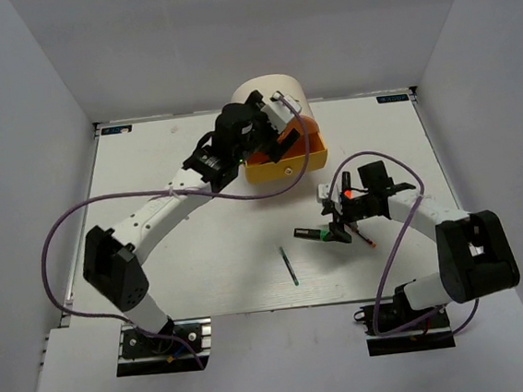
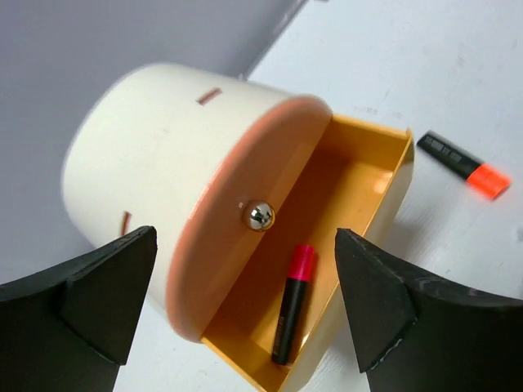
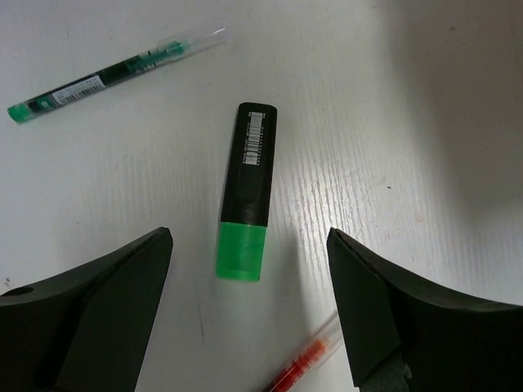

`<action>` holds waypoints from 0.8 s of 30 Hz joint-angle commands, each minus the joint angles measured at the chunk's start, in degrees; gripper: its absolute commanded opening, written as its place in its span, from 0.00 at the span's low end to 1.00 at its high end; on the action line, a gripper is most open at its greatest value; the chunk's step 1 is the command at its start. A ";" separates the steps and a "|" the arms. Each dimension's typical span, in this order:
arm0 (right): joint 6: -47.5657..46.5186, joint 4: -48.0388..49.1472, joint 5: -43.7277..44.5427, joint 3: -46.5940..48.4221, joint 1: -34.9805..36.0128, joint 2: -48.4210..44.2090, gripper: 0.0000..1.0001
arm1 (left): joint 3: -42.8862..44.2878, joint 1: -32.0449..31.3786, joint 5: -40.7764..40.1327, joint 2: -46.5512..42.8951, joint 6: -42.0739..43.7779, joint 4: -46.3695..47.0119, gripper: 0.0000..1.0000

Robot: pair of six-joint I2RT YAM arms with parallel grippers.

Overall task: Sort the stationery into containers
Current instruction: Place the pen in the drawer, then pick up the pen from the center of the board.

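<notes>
The cream round-topped cabinet (image 1: 270, 91) (image 2: 147, 139) stands at the back. Its orange upper drawer (image 2: 237, 245) is shut, showing a silver knob. The yellow lower drawer (image 1: 282, 169) (image 2: 364, 175) is pulled open and holds a pink-ended black marker (image 2: 292, 304). My left gripper (image 1: 272, 128) (image 2: 245, 282) is open and empty above the drawers. My right gripper (image 1: 341, 227) (image 3: 249, 245) is open and empty, low over a green-ended marker (image 1: 311, 234) (image 3: 248, 192). A thin dark pen (image 1: 290, 265) (image 3: 114, 72) and a thin red pen (image 1: 368, 239) (image 3: 298, 366) lie nearby.
An orange-ended marker (image 2: 466, 165) (image 1: 346, 191) lies on the table right of the open drawer. White walls enclose the table on the left, back and right.
</notes>
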 commanded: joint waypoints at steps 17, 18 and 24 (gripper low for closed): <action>-5.27 -0.98 10.74 4.10 7.18 11.52 0.57 | -38.51 0.43 5.38 -35.85 -50.46 3.95 1.00; -5.27 -1.77 10.83 4.45 7.35 11.78 0.54 | -40.10 0.43 5.38 -36.56 -51.70 4.84 1.00; -6.41 -6.78 9.52 6.48 7.18 9.77 0.07 | -47.32 0.43 6.07 -37.01 -56.72 7.92 1.00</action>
